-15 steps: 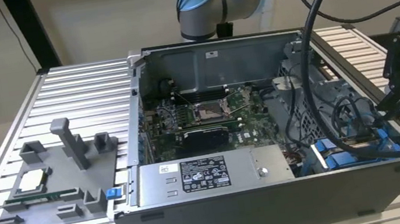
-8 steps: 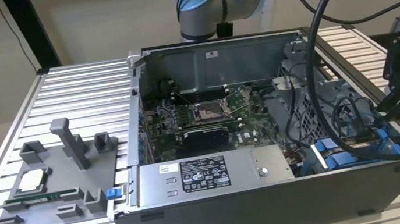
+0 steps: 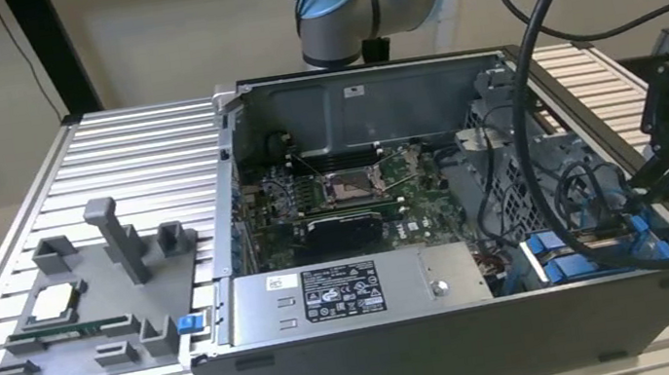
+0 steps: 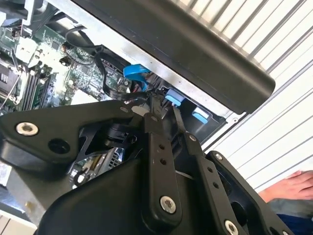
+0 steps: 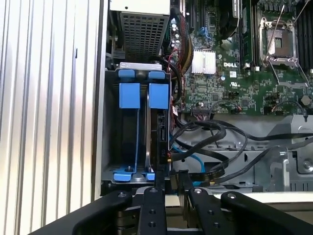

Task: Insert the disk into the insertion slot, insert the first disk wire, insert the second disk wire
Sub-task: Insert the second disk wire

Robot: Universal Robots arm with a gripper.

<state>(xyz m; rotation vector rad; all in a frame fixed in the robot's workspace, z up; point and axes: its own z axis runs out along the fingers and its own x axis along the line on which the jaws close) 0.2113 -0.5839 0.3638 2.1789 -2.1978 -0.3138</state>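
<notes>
The hard drive in its bright blue plastic carrier [image 5: 160, 139] stands edge-on in the grey metal drive bay with blue rails [image 5: 129, 94], its label face hidden, with black cables [image 5: 210, 132] looping just beside it. The white label on the grey power-supply box [image 3: 337, 295] bears print that cannot be read. The black gripper [image 3: 637, 194] slants down into the open grey computer case [image 3: 461, 337] from the exterior view's right, and I cannot tell whether its fingers clamp anything.
</notes>
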